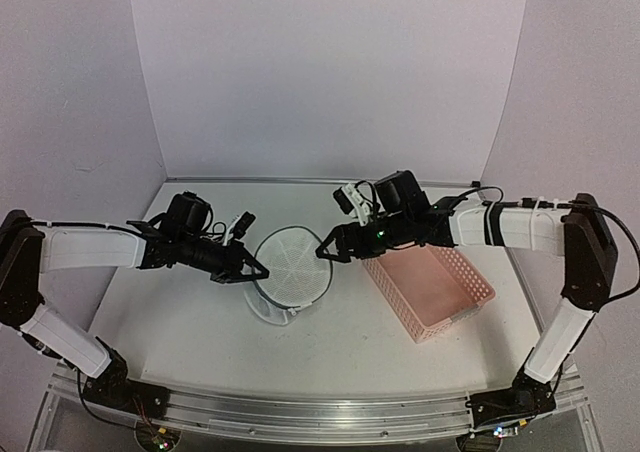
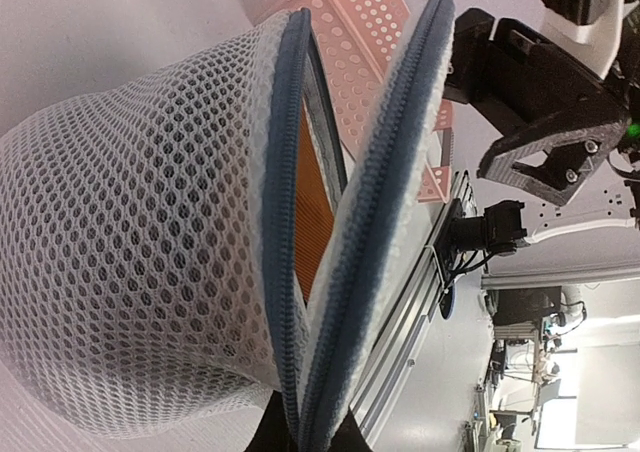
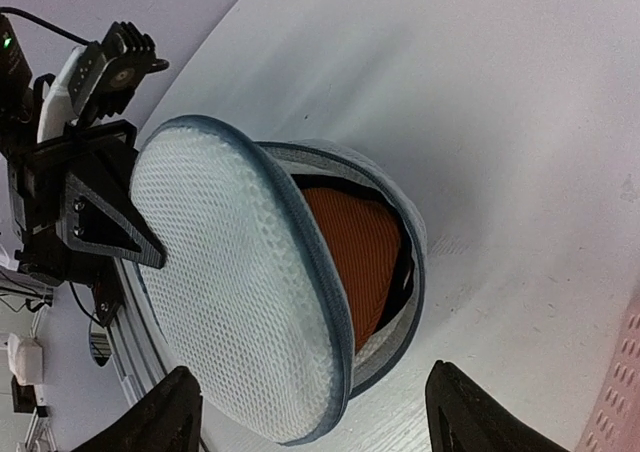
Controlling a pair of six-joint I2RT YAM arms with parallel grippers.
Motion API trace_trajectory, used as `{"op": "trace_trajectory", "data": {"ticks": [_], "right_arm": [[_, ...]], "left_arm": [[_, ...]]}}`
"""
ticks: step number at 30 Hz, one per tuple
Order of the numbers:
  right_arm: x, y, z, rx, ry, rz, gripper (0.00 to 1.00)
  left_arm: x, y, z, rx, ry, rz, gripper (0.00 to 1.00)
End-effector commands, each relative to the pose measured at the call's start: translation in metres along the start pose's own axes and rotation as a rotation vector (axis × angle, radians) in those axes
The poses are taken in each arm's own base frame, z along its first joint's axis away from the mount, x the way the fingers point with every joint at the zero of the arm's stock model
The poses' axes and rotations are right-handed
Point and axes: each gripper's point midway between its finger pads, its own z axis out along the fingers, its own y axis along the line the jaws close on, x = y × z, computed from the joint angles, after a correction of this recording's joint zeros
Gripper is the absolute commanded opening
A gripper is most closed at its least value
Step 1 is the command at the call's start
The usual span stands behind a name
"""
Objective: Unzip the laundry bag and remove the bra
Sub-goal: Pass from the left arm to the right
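The laundry bag stands on edge on the table, one round ribbed face turned up towards the top external camera. Its zipper rim is parted along the upper side, so the round face leans away from the body like a lid, while the two rim halves meet at the bag's left edge. The bra lies inside the bag, seen only as orange fabric through the gap; its cups and straps cannot be made out. The left gripper is at the bag's left edge with its fingers pinched on the rim where the two zipper halves converge. The right gripper sits just beside the bag's right edge, level with the opening; its fingers are spread wide with the bag's rim between them, and whether they touch the mesh cannot be determined. A pink perforated basket lies to the right of the bag, beyond the right gripper and apart from the bag.
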Motion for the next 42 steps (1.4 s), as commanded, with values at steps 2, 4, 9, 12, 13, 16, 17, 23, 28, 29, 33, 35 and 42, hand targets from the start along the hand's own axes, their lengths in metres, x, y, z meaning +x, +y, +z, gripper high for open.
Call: {"op": "trace_trajectory", "data": {"ticks": [2, 4, 9, 12, 13, 16, 17, 23, 28, 29, 33, 35, 42], "right_arm": [[-0.015, 0.023, 0.009, -0.169, -0.006, 0.017, 0.75], [-0.010, 0.026, 0.016, -0.211, 0.018, 0.030, 0.71], [-0.008, 0.037, 0.019, -0.301, 0.019, 0.031, 0.60], [-0.008, 0.043, 0.018, -0.346, 0.023, 0.026, 0.49], [-0.008, 0.044, 0.018, -0.354, 0.024, 0.027, 0.45], [-0.009, 0.047, 0.018, -0.371, 0.021, 0.024, 0.31], [-0.010, 0.048, 0.018, -0.374, 0.020, 0.024, 0.25], [-0.014, 0.051, 0.012, -0.373, -0.004, -0.002, 0.02], [-0.014, 0.052, 0.007, -0.367, -0.017, -0.027, 0.00], [-0.014, 0.052, 0.005, -0.362, -0.023, -0.034, 0.00], [-0.018, 0.051, 0.000, -0.334, -0.053, -0.065, 0.00], [-0.022, 0.051, -0.005, -0.316, -0.076, -0.088, 0.00], [-0.036, 0.058, -0.022, -0.282, -0.148, -0.193, 0.00]], "left_arm": [[-0.020, -0.030, -0.009, 0.057, -0.053, 0.137, 0.00], [-0.020, -0.030, -0.009, 0.059, -0.051, 0.136, 0.00], [-0.019, -0.030, -0.007, 0.062, -0.046, 0.137, 0.00], [-0.019, -0.029, -0.007, 0.064, -0.043, 0.134, 0.00], [-0.019, -0.029, -0.006, 0.063, -0.042, 0.132, 0.00], [-0.019, -0.029, -0.006, 0.065, -0.040, 0.129, 0.00], [-0.019, -0.028, -0.005, 0.063, -0.040, 0.128, 0.00], [-0.023, -0.025, -0.005, 0.038, -0.049, 0.106, 0.00], [-0.029, -0.021, -0.004, 0.008, -0.052, 0.083, 0.11], [-0.031, -0.021, -0.004, 0.003, -0.057, 0.084, 0.18], [-0.040, -0.025, -0.007, -0.005, -0.079, 0.087, 0.40], [-0.045, -0.027, -0.011, -0.009, -0.096, 0.090, 0.51], [-0.067, -0.034, -0.042, -0.041, -0.204, 0.090, 0.72]]}}
